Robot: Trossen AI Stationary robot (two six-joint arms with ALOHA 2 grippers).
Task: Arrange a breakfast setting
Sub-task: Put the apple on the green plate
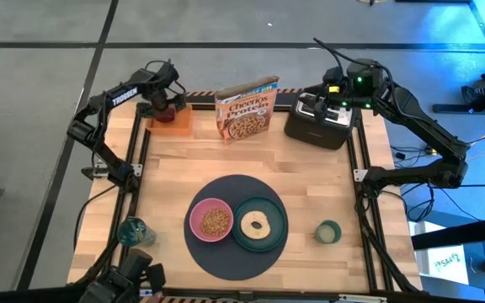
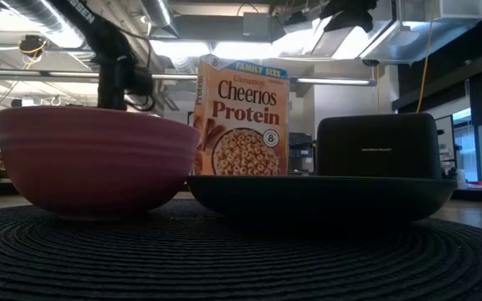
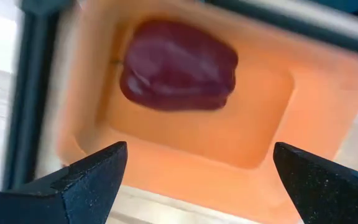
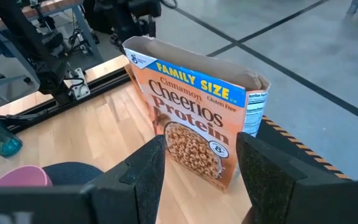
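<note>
My left gripper [image 3: 197, 180] hovers over orange tray [image 1: 173, 120] at far left table corner, jaws wide apart, nothing held. Red food piece [image 3: 178, 65] lies inside tray, glossy, rounded; I judge it light, likely slippery, so pinch across widest middle. Tray walls close around it, limiting finger room. My right gripper [image 4: 197, 168] above black toaster [image 1: 319, 124], jaws partly apart, empty. Cheerios box [image 1: 247, 109] stands between them. Pink bowl [image 1: 212, 221], green plate [image 1: 280, 220] with bagel ring [image 1: 255, 224] sit on dark mat [image 1: 226, 189]; cup [image 1: 327, 231] beside mat.
</note>
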